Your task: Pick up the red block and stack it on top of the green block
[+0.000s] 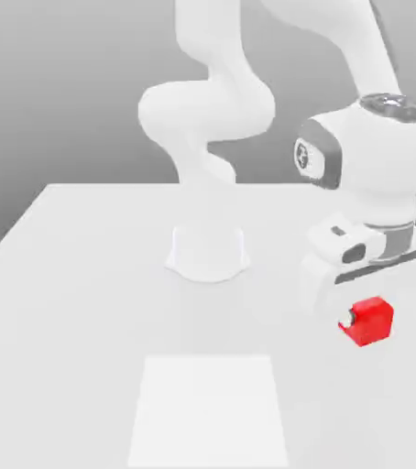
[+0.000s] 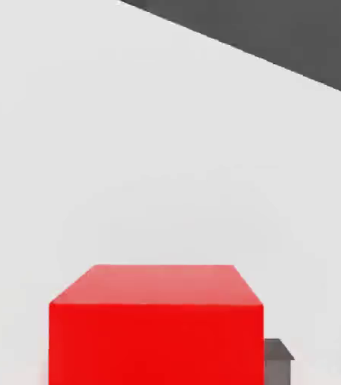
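Nearest in the exterior view, a paler, flat white square [image 1: 209,412] is lying at six o'clock on the smooth, light grey tabletop [image 1: 56,366]. Beyond it, toward four o'clock, I am clamping my jaws on the plain, bright red cube [image 1: 374,322] and holding it above the tabletop. My white, jointed arm [image 1: 210,110] is reaching over from its rounded white base [image 1: 208,254], which is standing farther back, close to the clock's centre.
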